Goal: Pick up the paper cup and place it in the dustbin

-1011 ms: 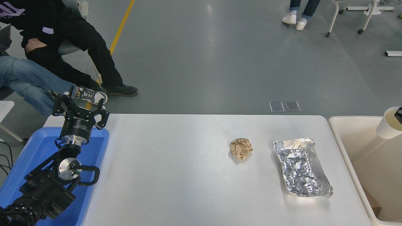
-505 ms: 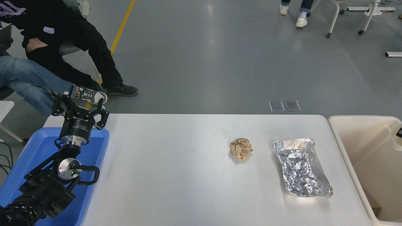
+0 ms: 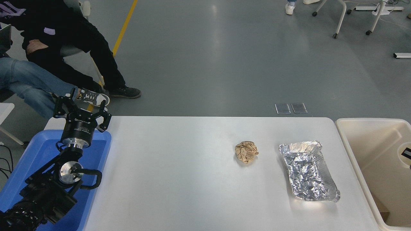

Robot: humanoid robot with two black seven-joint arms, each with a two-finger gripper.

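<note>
White table point(image 3: 179, 179) — brown paper ball point(image 3: 246, 152), foil tray point(image 3: 307, 171).

head view | high, robot's side | facing forward-down | table point(image 3: 192, 179)

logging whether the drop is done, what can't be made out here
- paper cup: head view, only a white sliver at the right edge, over the dustbin; held or released, unclear.
- right claw: same edge leaves just a black scrap.
- dustbin contents: cut off right and bottom.

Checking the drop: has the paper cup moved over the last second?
Yes. The paper cup has moved down, still above the dustbin rim.
</note>
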